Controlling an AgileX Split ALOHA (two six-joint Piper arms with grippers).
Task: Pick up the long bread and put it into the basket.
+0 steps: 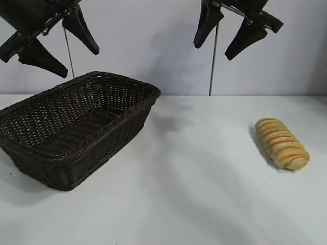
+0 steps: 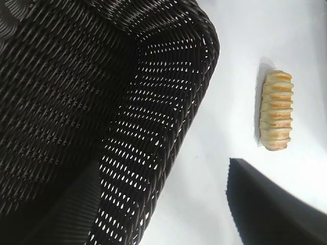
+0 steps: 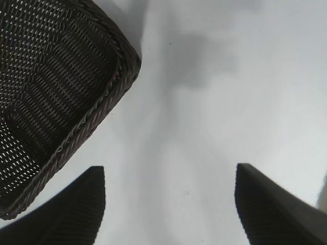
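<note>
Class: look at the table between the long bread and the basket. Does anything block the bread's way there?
Nothing visible does. The long bread lies alone on the white table, with bare surface between it and the basket. The right gripper hangs above, open.

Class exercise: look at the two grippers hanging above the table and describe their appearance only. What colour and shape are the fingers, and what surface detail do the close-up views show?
Both the left gripper and the right gripper are black. Each has two long fingers that taper to blunt tips, fixed to a dark crossbar. Close up, the fingers look plain and blurred. No cables or markings show.
</note>
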